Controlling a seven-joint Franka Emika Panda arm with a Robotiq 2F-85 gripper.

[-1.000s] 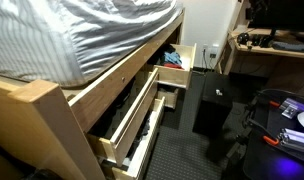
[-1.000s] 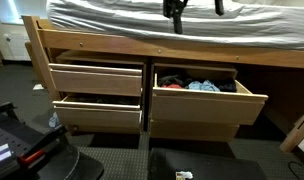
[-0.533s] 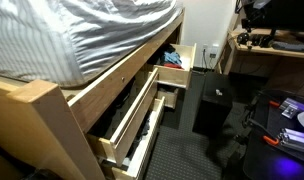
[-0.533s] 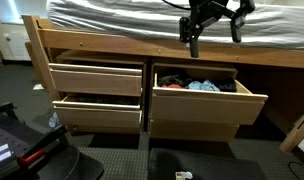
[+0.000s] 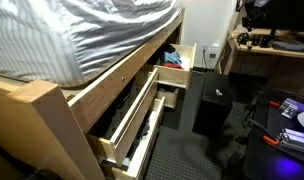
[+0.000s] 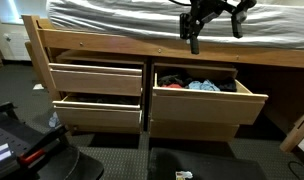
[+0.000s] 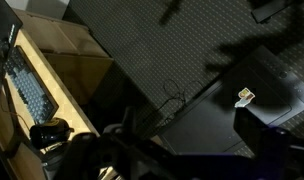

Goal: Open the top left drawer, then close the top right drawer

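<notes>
Gripper (image 6: 193, 40), fully open, is hovering by the bed (image 6: 92, 45) edge above the pulled-out top right drawer (image 6: 197, 103), and is needing to drop before its front's middle and push squarely

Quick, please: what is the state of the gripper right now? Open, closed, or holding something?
Gripper: the jaws are fully open. It hangs above the top right drawer, apart from it.

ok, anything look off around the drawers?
Nothing damaged. The top right drawer sticks far out, clothes bunched inside. The top left drawer and lower left drawer sit ajar. Small pale item lies on the floor.
</notes>
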